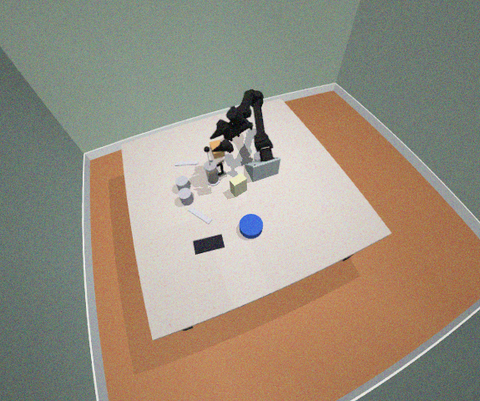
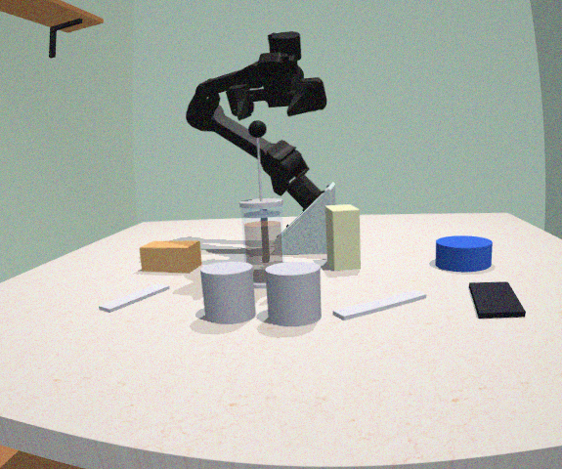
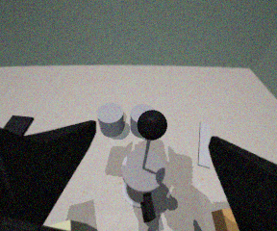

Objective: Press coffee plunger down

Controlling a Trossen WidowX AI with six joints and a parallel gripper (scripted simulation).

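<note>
Right now my fingers are spread nearly full-wide with nothing between them, hanging above the plunger knob (image 3: 152, 124). I find the coffee press (image 2: 261, 236) upright on the surface (image 2: 281, 383), behind 2 grey cylinders (image 2: 228, 291) and beside a yellow block (image 2: 343, 235), with its rod (image 2: 259, 169) fully raised. I judge the glass body light, tall and easy to tip, and the thin rod prone to lean, so I'd take only the round knob and push straight down along the rod.
</note>
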